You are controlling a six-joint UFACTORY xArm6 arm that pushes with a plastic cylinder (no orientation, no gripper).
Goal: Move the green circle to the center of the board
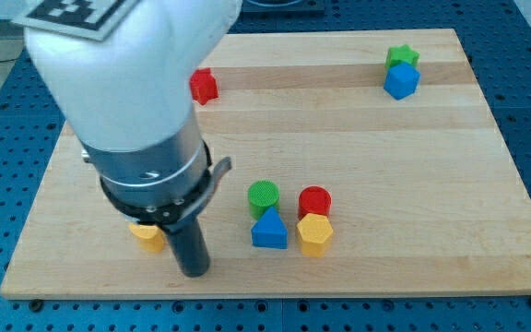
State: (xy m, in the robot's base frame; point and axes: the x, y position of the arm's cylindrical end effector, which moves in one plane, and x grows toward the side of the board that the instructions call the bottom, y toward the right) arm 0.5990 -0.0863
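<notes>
The green circle [264, 196] stands on the wooden board [358, 129], low and a little left of the middle of the view. A blue triangle [269, 230] touches its lower side. A red circle [314, 201] stands just to its right, with a yellow hexagon [314, 234] below that. My tip [193, 270] rests on the board near the bottom edge, to the left of and below the green circle, apart from it. A yellow block [147, 236] lies just left of the rod, partly hidden by the arm.
A red star [204, 86] lies at the upper left, partly behind the arm. A green star [401, 57] and a blue hexagon [401, 81] sit together at the upper right. The arm's white and dark body [136, 111] covers the board's left part.
</notes>
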